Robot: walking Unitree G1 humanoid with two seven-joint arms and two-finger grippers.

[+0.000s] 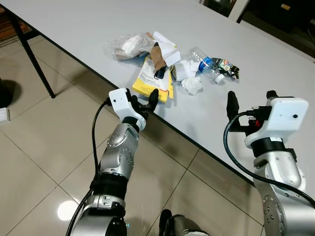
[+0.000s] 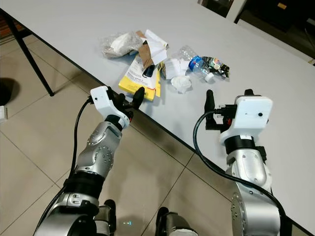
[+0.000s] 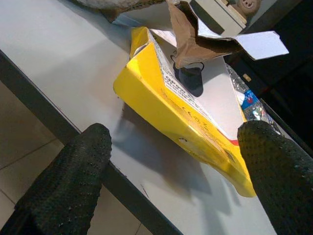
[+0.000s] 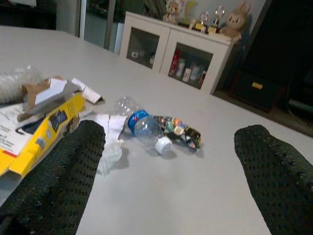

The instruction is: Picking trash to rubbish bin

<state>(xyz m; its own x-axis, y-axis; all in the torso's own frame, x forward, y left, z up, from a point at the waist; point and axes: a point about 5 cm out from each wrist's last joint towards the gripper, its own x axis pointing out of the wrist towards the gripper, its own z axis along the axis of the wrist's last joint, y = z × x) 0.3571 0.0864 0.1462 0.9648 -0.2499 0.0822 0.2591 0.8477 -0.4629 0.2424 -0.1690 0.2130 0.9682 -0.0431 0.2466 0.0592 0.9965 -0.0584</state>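
Left claw (image 1: 147,103) reaches, fingers spread, seemingly just short of yellow box (image 1: 150,81).

We see a grey table (image 1: 88,29) on black legs | yellow box (image 1: 147,81) at its near edge | beyond the box: clear bag (image 1: 129,45) | beside the box: crumpled tissue (image 1: 192,85), plastic bottle (image 1: 206,64)
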